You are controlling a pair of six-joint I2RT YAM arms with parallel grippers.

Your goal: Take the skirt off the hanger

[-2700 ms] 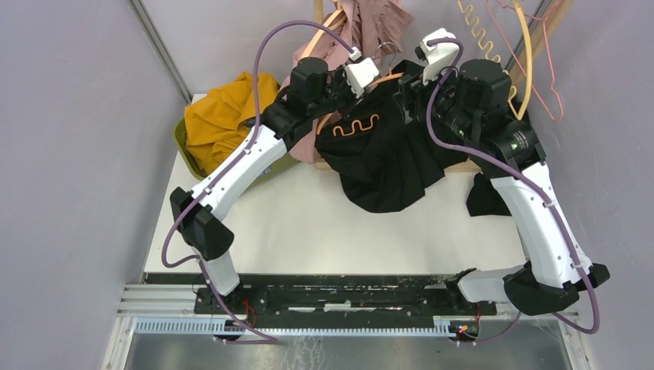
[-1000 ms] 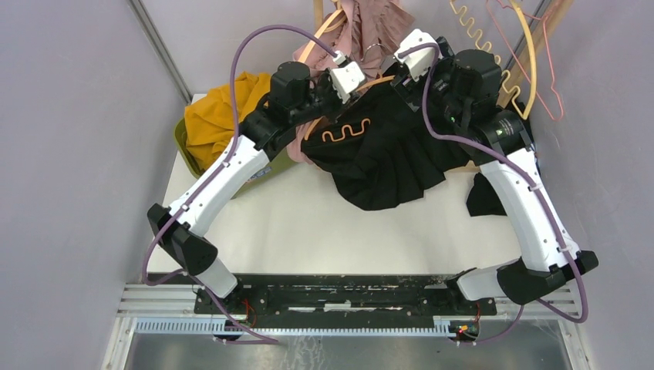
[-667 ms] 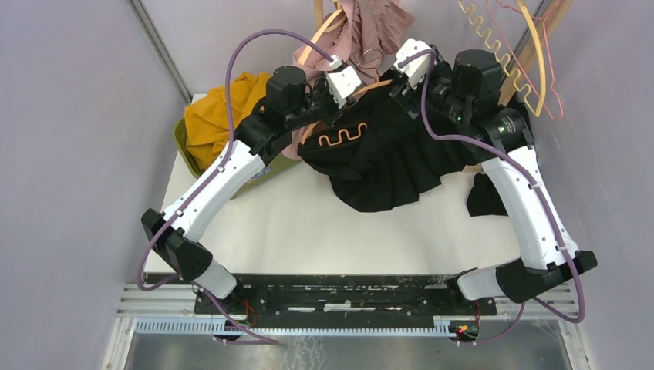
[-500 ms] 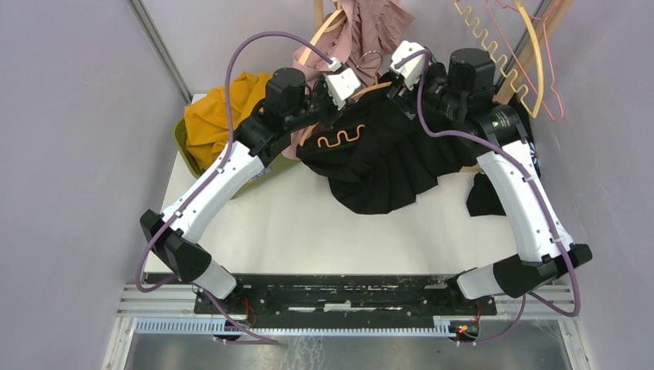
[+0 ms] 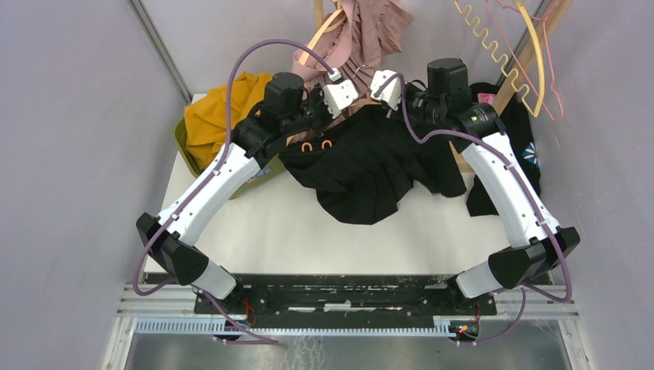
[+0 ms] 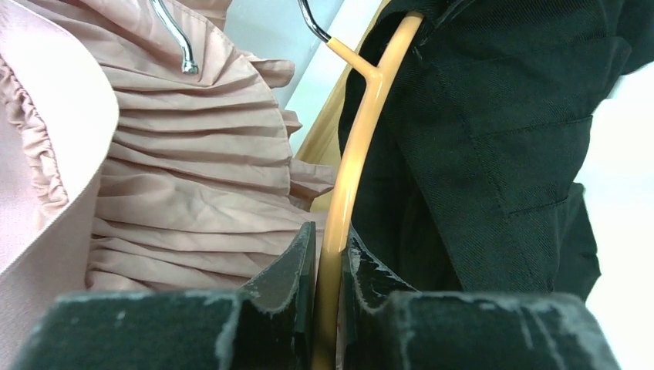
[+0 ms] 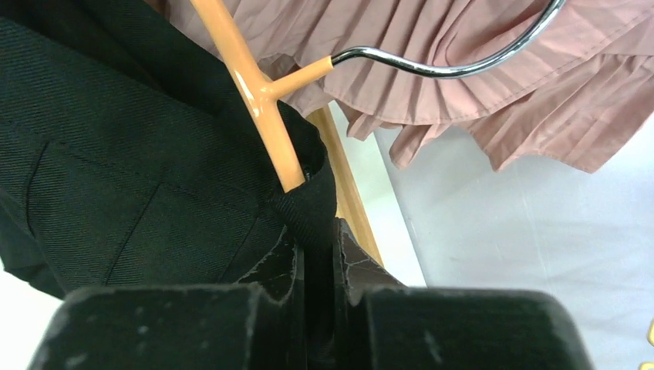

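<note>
Over the worktop (image 5: 308,239) at 12 o'clock, left gripper (image 6: 328,260) jaws are clamping the hanger (image 6: 359,139), right gripper (image 7: 316,254) jaws are clamping the skirt (image 7: 139,177) at its 12 o'clock.

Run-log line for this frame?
left claw: shut on hanger | right claw: shut on skirt | skirt: not yet off hanger

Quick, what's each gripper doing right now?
Left gripper: closed on the orange hanger.
Right gripper: closed on the black skirt.

Skirt (image 5: 362,166) held over table (image 5: 308,231), right of bin (image 5: 266,168)
</note>
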